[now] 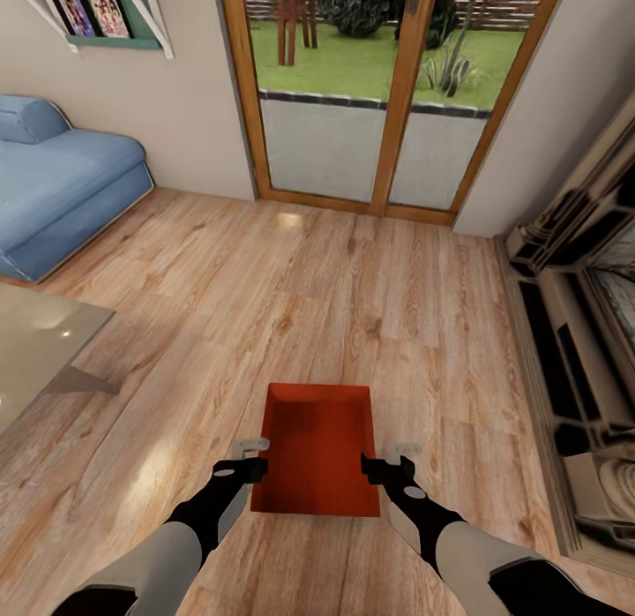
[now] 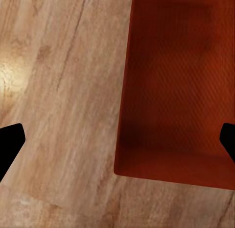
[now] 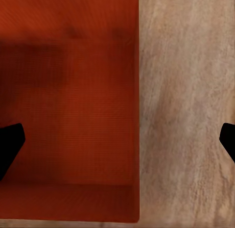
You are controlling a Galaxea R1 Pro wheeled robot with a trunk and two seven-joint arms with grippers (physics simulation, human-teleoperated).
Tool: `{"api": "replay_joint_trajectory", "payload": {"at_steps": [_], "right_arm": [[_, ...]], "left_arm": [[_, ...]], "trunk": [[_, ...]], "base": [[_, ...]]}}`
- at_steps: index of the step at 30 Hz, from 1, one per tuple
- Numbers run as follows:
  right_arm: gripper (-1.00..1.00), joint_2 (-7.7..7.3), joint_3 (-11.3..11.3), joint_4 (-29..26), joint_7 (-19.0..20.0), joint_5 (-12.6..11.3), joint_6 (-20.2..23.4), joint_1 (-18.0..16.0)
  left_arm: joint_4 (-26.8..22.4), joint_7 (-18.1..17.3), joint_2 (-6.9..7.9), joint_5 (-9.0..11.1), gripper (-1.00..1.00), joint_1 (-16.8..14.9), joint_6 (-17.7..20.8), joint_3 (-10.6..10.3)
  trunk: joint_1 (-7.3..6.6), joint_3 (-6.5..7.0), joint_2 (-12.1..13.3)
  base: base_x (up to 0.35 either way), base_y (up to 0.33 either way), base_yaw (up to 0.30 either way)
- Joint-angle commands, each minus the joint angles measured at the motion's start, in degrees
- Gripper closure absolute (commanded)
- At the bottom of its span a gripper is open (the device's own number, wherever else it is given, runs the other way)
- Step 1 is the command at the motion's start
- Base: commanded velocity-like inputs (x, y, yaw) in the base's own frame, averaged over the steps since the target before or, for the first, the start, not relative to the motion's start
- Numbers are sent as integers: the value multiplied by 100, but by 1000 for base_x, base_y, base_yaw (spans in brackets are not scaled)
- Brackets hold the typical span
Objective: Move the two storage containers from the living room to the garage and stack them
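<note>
A: From the head camera, one storage container point(image 1: 316, 448) sits on the light wood floor point(image 1: 353, 298) of the living room, well short of the glass doors point(image 1: 388, 86). The left gripper point(image 1: 250, 455) hangs over the container's left wall, the right gripper point(image 1: 390, 457) over its right wall.

B: Gripping yet?

A: No. Both look spread and empty. On the left wrist camera the two dark fingertips point(image 2: 10, 144) stand wide apart, one over bare floor beside the container point(image 2: 181, 90), the other over its inside, so the wall lies between them.

B: And the right wrist camera?

A: The same: one tip point(image 3: 10, 147) over the container's point(image 3: 68, 105) bottom, the other over floor.

B: The risk?

A: Thin walls. I judge that uneven closing could tilt or push it, and an off-centre lift could let it slip.
</note>
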Motion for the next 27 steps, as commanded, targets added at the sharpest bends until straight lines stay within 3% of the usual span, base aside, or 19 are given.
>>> {"api": "replay_joint_trajectory", "payload": {"at_steps": [1, 27], "right_arm": [[-100, 1, 50, 11, -20, -49, -19, -4], [-100, 1, 42, 31, 11, -49, -14, 1]], "left_arm": [[-9, 21, -1, 14, -100, 0, -16, -4], [-15, 322, -1, 2, -100, 0, -106, -38]], "trunk": [[22, -22, -43], [593, -488, -1086]], "base": [[0, 0, 0], [0, 0, 0]]}}
